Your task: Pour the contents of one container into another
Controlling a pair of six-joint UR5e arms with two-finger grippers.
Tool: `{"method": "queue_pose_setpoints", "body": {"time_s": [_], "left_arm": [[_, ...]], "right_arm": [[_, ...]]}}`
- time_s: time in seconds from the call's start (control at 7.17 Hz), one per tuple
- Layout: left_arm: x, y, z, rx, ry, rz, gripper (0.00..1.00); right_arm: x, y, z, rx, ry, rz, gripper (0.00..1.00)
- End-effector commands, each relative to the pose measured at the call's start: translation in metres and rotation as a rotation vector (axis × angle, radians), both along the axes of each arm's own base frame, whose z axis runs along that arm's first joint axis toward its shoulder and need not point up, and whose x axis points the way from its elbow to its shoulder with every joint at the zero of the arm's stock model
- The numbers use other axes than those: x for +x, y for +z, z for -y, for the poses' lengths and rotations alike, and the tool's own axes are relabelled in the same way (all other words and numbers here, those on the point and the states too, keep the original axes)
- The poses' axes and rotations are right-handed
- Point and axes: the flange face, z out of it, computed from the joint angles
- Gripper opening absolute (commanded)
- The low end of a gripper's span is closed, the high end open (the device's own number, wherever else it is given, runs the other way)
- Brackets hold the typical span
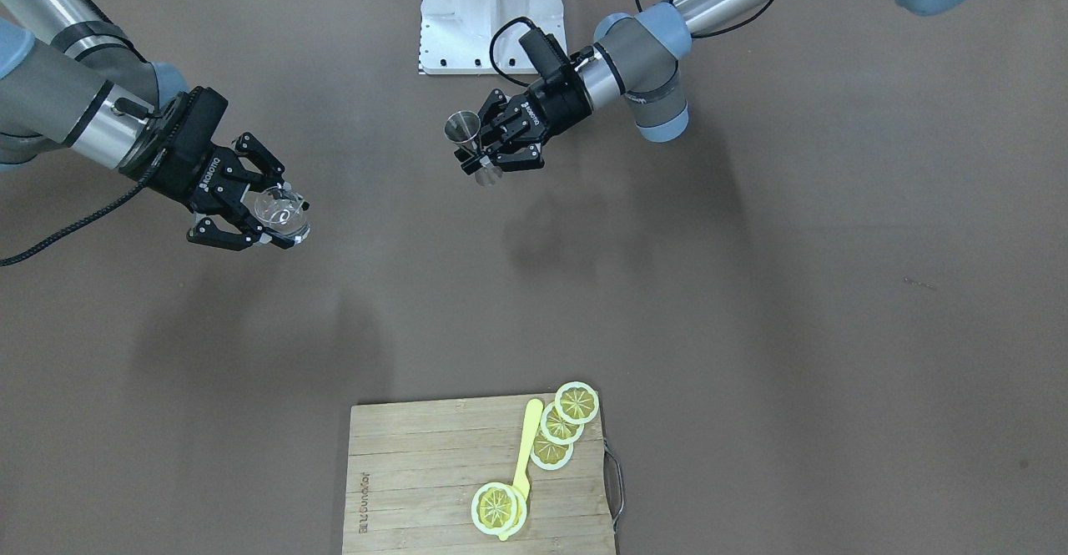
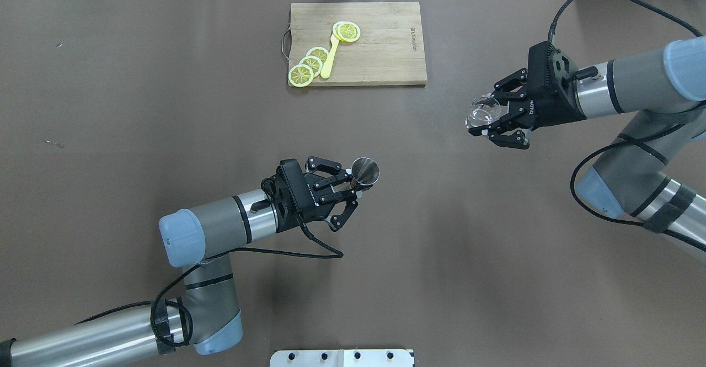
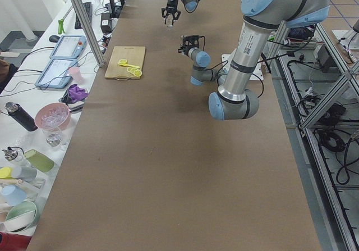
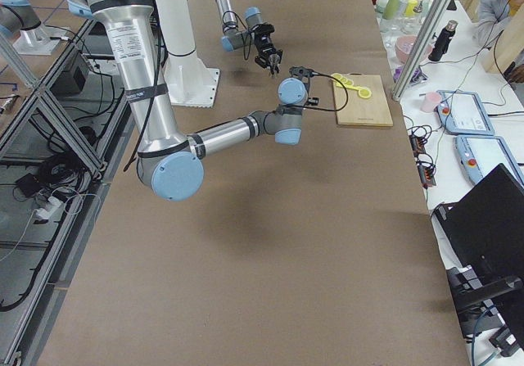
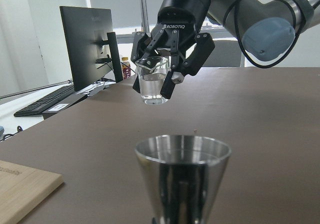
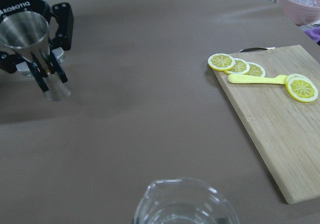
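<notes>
While each of the two arms holds one container above the table [image 2: 165, 107], the left gripper [image 2: 353, 183] is clamped on a single upright metal measuring cup [image 2: 365, 170] and the right gripper [image 2: 484, 118] on a single glass beaker [image 2: 481, 112], well apart. The beaker holds clear liquid; the cup's contents cannot be told. One cutting board [image 2: 386, 52] carries one yellow spoon [image 2: 330, 58] and at least four lemon slices [image 2: 301, 75].
</notes>
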Motion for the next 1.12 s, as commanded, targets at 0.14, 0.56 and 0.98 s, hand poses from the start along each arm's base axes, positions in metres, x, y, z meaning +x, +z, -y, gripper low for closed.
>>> {"method": "queue_pose_setpoints", "body": {"time_s": [0.14,0.56,0.98], "left_arm": [[0.0,0.0,0.0,0.0,-0.001,-0.001,0.0],[0.0,0.0,0.0,0.0,-0.001,-0.001,0.0],[-0.001,0.0,0.002,0.0,-0.004,-0.001,0.0]], "right_arm": [[0.011,-0.038,-0.008,-0.041,-0.003,-0.033,0.0],[0.015,-0.053,-0.011,-0.081,0.005,-0.076,0.0],[-0.013,-0.107,-0.061,-0.035,-0.014,-0.186,0.0]]}}
